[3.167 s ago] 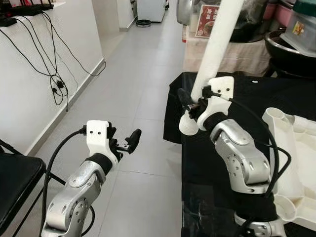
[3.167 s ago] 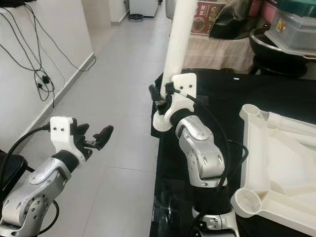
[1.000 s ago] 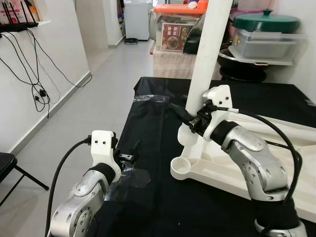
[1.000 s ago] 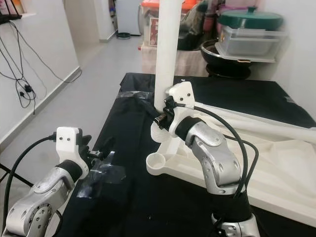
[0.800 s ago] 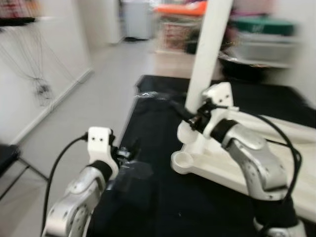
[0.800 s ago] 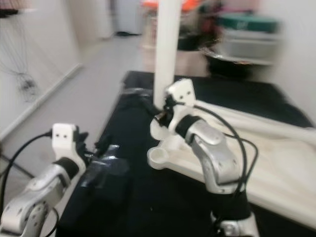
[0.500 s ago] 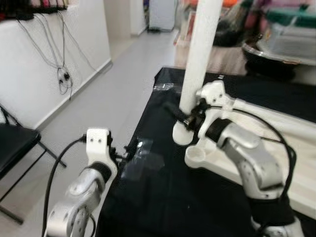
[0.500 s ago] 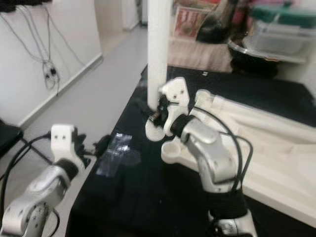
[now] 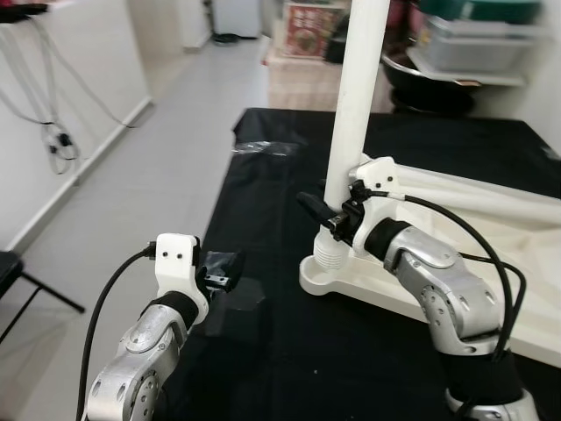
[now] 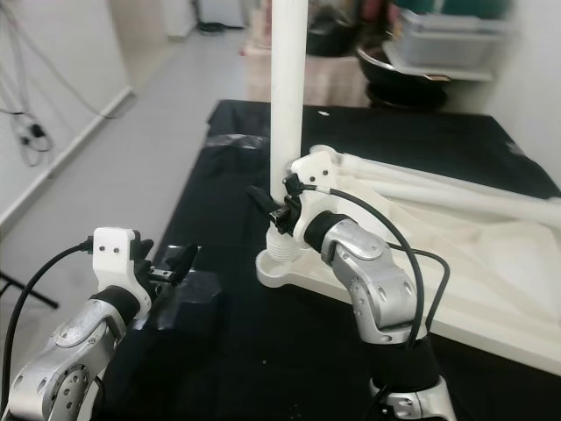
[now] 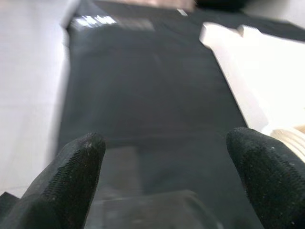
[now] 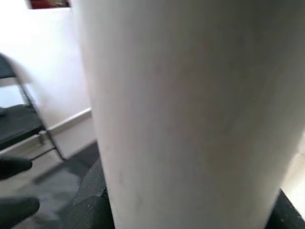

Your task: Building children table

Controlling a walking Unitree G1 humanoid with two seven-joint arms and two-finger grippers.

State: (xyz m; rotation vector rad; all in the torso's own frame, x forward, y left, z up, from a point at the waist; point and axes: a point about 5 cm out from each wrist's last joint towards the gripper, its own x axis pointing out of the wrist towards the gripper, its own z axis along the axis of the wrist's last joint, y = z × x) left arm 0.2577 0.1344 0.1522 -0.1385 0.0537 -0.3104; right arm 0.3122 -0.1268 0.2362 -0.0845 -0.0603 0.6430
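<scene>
A long white table leg (image 9: 359, 96) stands upright, its ribbed lower end (image 9: 326, 253) held above the corner socket (image 9: 308, 279) of the upturned white tabletop (image 9: 526, 263). My right gripper (image 9: 329, 215) is shut on the leg just above that ribbed end, and the leg (image 12: 181, 109) looms close in the right wrist view. My left gripper (image 9: 223, 267) hovers open and empty over the black cloth to the left of the socket. Its two black fingertips (image 11: 71, 176) stand wide apart in the left wrist view, with the tabletop (image 11: 248, 62) ahead.
The work table is draped in black cloth (image 9: 289, 175), with a shiny taped patch (image 9: 241, 307) near my left gripper. Grey floor (image 9: 149, 175) runs along the left, with a black chair (image 9: 7, 267) there. A black basin (image 9: 429, 88) and storage boxes stand behind.
The head camera swung about and is still moving. The leg's lower end went from beside the corner socket to over it. My left gripper stayed open at the table's left side.
</scene>
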